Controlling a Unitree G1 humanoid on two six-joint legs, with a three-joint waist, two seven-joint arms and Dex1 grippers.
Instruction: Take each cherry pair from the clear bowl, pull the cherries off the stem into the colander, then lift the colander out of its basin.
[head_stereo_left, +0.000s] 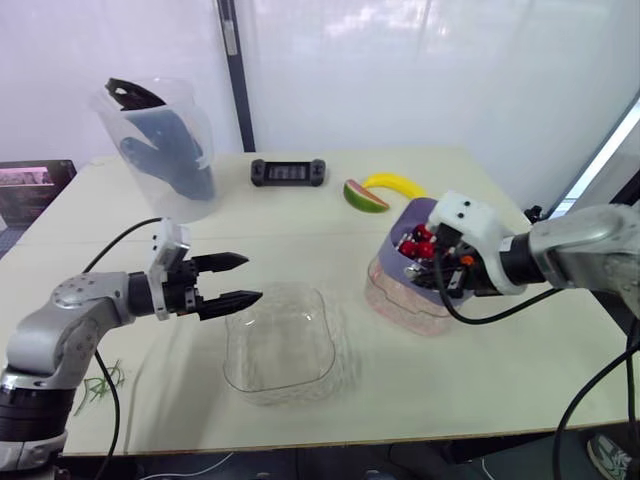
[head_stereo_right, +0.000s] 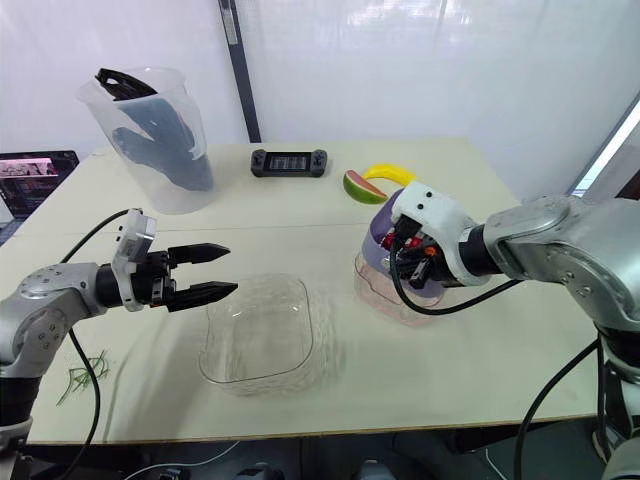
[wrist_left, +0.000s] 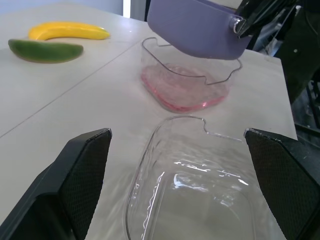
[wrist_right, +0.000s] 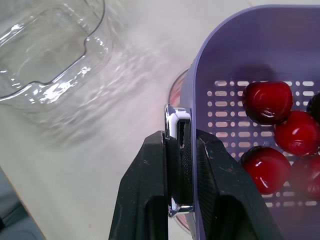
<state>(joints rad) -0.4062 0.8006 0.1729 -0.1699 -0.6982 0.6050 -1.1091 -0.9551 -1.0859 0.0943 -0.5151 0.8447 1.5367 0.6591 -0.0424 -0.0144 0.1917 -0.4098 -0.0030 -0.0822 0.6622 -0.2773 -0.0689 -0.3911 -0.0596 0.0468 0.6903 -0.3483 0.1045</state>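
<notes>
While the right gripper (wrist_right: 180, 136) pinches the purple colander's (wrist_right: 235, 50) rim, centre-right, above its pink basin (wrist_left: 185, 96), the left gripper (head_stereo_left: 254, 278) gapes beside the clear bowl (head_stereo_left: 332, 330).

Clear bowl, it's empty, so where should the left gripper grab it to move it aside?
Probably pinch the clear bowl by its thin upright wall on the side nearest the left gripper, coming down from above with one finger inside and one outside. The bowl sits upright, open-topped and empty, and that gripper is open close by.
</notes>
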